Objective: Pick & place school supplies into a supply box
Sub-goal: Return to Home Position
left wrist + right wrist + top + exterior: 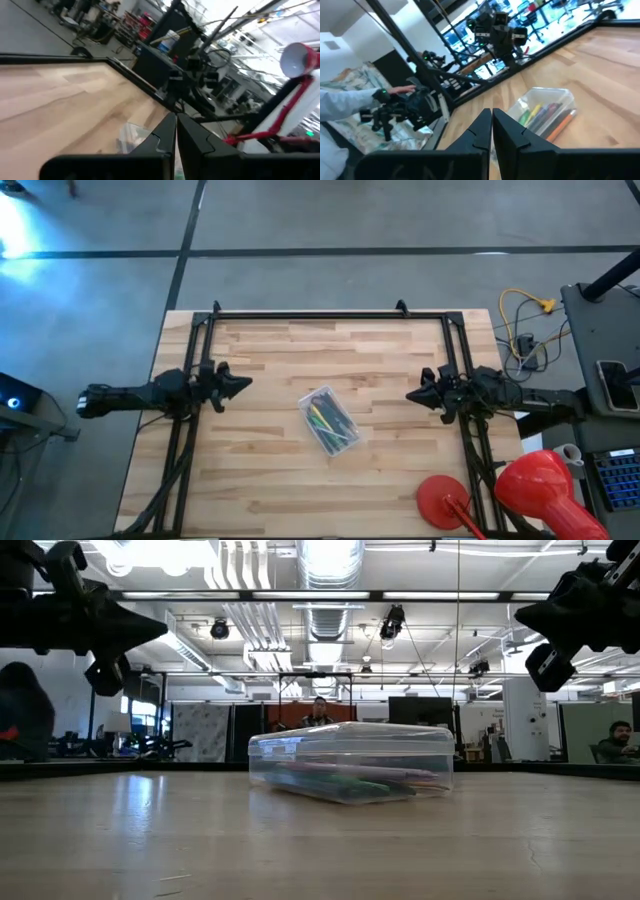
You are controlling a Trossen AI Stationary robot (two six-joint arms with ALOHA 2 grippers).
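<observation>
1. Two claws up off the surface (270, 470), and both empty! The left claw (243, 385) hangs over the left side and the right claw (412, 396) over the right, each well apart from the supply box (329, 420).
2. Each wrist view shows its own pair of fingers pressed tip to tip, with nothing between them.
3. Why so wide and high? I'd judge these arms are parked at rest, clear of the box, with the packing finished.
4. The box lies flat in the middle of the surface, between the two claws. It is turned at an angle to the surface's edges, and neither arm touches it.
5. From the low view the lid (350, 732) sits level on top, so it looks closed to me.
6. Inside, the pens and pencils (540, 117) lie lengthwise, side by side. Green, yellow and orange show through the clear wall. I can't pick out any scissors.
</observation>
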